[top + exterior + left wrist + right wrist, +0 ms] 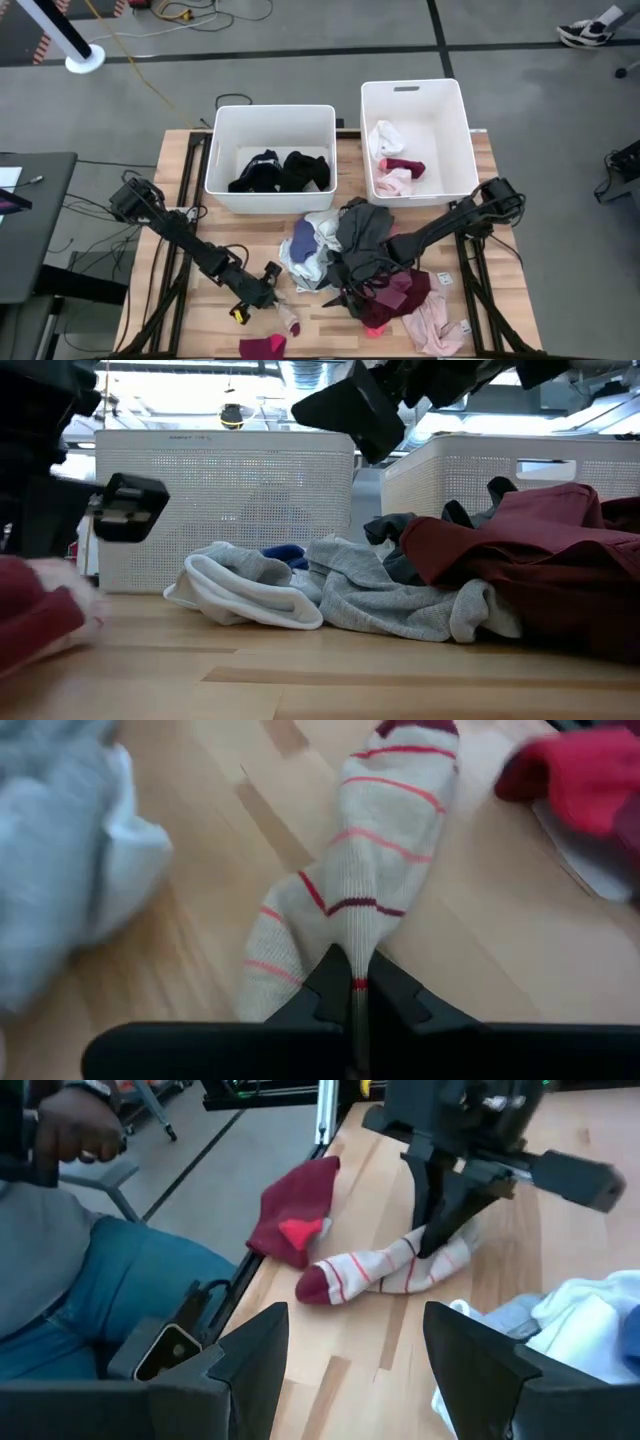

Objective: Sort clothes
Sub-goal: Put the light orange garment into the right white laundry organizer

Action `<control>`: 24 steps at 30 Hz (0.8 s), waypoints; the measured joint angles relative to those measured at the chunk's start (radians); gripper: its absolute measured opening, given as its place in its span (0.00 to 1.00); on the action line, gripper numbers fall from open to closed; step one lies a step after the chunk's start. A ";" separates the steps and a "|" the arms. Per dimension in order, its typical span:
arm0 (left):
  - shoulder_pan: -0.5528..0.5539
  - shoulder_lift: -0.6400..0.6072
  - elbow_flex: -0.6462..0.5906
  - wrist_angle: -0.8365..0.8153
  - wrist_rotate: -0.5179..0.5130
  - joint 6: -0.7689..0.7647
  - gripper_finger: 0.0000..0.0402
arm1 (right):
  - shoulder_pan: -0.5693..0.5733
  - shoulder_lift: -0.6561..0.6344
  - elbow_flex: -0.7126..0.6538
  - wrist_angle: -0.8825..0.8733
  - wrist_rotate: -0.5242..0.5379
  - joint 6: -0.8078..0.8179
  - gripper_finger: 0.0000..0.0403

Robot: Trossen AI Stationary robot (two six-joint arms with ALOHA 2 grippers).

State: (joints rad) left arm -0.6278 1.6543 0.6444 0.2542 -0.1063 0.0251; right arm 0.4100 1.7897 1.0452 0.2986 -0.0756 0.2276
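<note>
High view shows the wooden table (200, 300) with two white bins at its far side: the left bin (270, 120) holds black garments (280, 172), the right bin (415, 100) white, pink and maroon ones (393, 165), so sorting looks partly done. A large heap of clothes (350, 250) in grey, white, blue and maroon lies just in front of the bins, and most of the work seems left. Over the heap's near side hangs the right gripper (355, 1370), jaws part open and holding nothing. Left of the heap, near the table's front edge, the left gripper (352, 982) has its jaws pinched shut on a striped sock (375, 850) lying flat on the wood. A maroon piece (295, 1210) sits at that front edge, beside the sock. Bare wood left of the heap gives room to lift clear toward the bins.
</note>
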 joint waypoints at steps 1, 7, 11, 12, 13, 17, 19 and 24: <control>0.002 -0.011 0.003 0.001 -0.002 0.011 0.01 | 0.003 0.000 0.004 -0.001 0.000 0.000 0.62; 0.027 -0.124 0.003 -0.015 -0.067 0.058 0.01 | 0.026 -0.007 0.006 0.069 0.001 -0.080 0.62; 0.040 -0.224 0.004 -0.026 -0.166 0.099 0.01 | 0.036 -0.009 0.010 0.107 0.005 -0.099 0.62; 0.047 -0.249 0.004 -0.023 -0.180 0.108 0.01 | 0.036 -0.009 0.018 0.095 0.015 -0.115 0.62; 0.053 -0.273 0.004 -0.025 -0.185 0.118 0.01 | 0.035 -0.009 0.026 0.090 0.025 -0.146 0.62; 0.075 -0.362 0.004 -0.011 -0.187 0.145 0.01 | 0.054 -0.009 0.054 0.078 0.163 -0.341 0.62; 0.091 -0.398 0.004 0.003 -0.186 0.145 0.01 | 0.073 -0.009 0.068 0.073 0.246 -0.454 0.62; 0.126 -0.456 0.004 0.039 -0.186 0.106 0.01 | 0.112 -0.010 0.098 0.079 0.489 -0.699 0.62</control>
State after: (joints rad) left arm -0.5014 1.1983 0.6479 0.2931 -0.2928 0.1311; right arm 0.5220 1.7798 1.1430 0.3772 0.4135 -0.4713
